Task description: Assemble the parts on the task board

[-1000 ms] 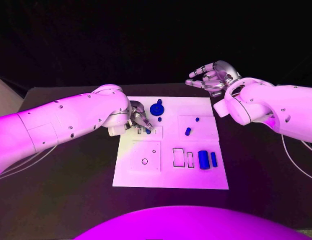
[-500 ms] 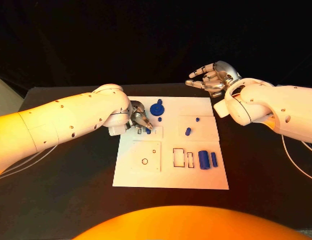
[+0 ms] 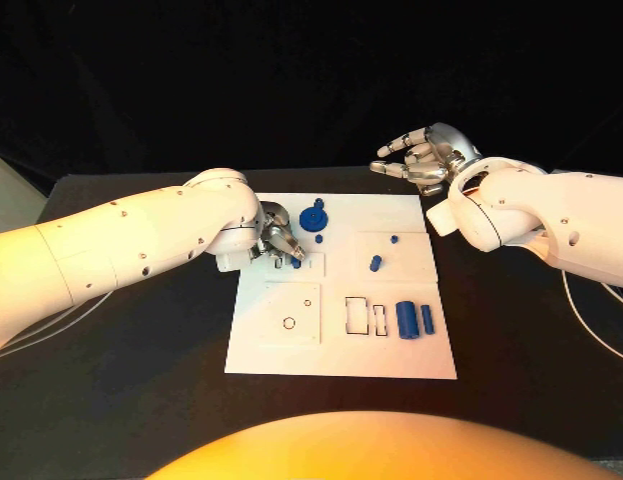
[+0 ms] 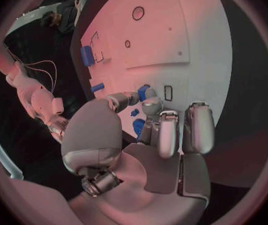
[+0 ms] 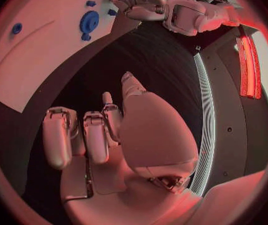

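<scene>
The white task board [image 3: 340, 345] lies in the middle of the black table. My left hand [image 3: 278, 240] reaches over its far left part and hovers, part open and empty, above a small blue part [image 4: 143, 92] on the board [image 4: 190, 35] beside a small rectangular slot [image 4: 168, 92]. A round blue part [image 3: 313, 216] lies just right of that hand, with a tiny blue piece [image 3: 318, 238] below it. A blue peg [image 3: 375, 263] lies mid-board. Two blue blocks [image 3: 406, 319] sit by the slots on the right. My right hand [image 3: 421, 156] hangs raised beyond the board's far right corner, fingers apart and loosely curled, holding nothing.
Outlined recesses and a small round hole [image 3: 288, 322] mark the board's near half. Bare black table [image 3: 124, 350] surrounds the board on all sides. The round blue part [image 5: 89, 21] and my left hand [image 5: 140, 2] also appear in the right wrist view.
</scene>
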